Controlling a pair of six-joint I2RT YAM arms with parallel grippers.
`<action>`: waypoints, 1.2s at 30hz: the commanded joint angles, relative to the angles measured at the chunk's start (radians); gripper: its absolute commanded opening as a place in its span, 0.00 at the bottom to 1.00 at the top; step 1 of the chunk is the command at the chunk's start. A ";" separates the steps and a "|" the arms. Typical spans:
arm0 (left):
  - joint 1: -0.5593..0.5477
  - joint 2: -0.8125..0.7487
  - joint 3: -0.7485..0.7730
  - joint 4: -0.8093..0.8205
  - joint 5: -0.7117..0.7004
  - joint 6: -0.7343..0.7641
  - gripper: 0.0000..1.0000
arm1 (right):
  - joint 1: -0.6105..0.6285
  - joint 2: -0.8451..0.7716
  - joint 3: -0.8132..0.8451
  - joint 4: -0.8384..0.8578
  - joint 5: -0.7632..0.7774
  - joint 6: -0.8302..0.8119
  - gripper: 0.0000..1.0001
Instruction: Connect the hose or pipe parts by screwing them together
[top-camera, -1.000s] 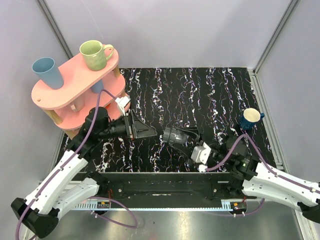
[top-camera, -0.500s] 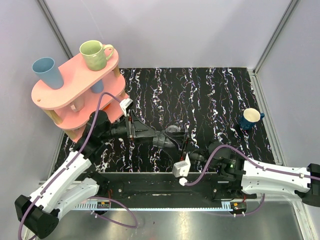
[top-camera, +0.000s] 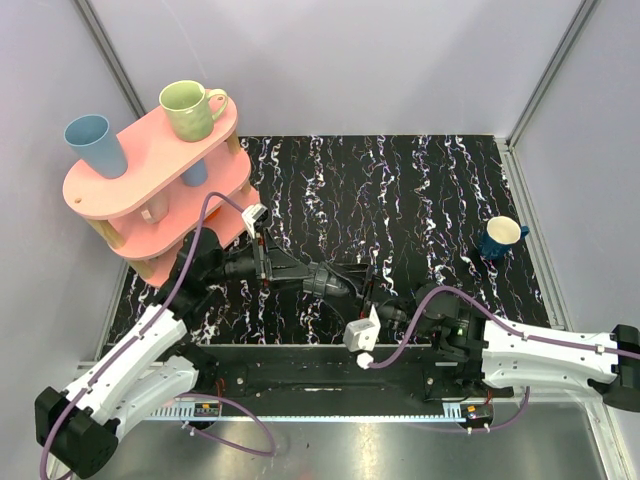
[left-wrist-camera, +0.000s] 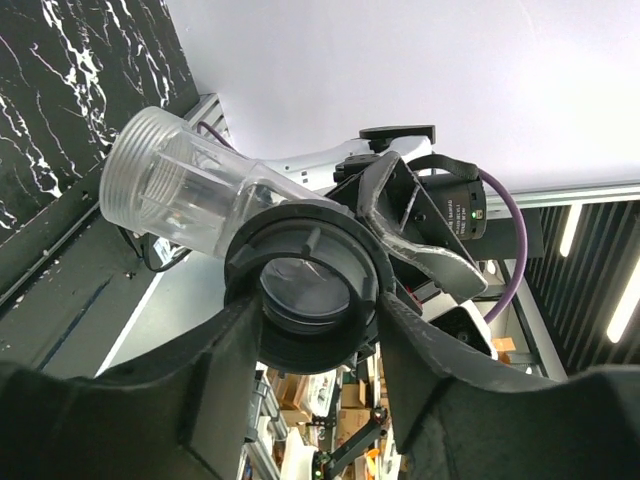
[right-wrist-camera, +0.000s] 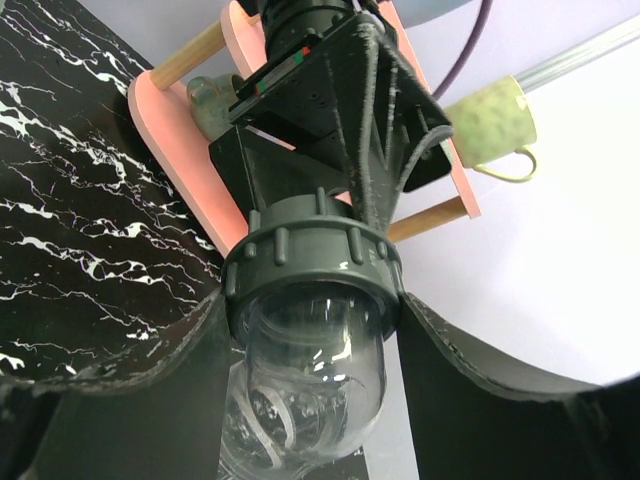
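Note:
The pipe parts hang above the black mat's front edge: a dark grey ribbed ring sits against a clear translucent body. In the left wrist view the ring sits between my left fingers, and a clear threaded end sticks out up and to the left. My left gripper is shut on the ring from the left. In the right wrist view the ribbed ring tops the clear body. My right gripper is shut on it from the right. The two grippers face each other, almost touching.
A pink three-tier shelf stands at the back left, just behind the left arm. It carries a green mug and a blue cup. A dark blue cup stands on the marbled mat at the right.
My right arm swung left with the fitting. My left gripper reached right to meet it and narrowed its fingers onto the dark ring.

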 joint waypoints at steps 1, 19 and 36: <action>0.004 -0.017 -0.054 0.164 0.037 -0.094 0.49 | 0.006 -0.047 0.019 0.129 0.010 0.057 0.00; -0.004 -0.155 -0.062 0.241 -0.050 0.319 0.00 | -0.003 0.012 0.109 0.176 0.173 0.678 0.00; -0.064 -0.256 -0.139 0.156 -0.186 0.827 0.61 | -0.199 0.001 0.143 0.096 -0.015 1.381 0.00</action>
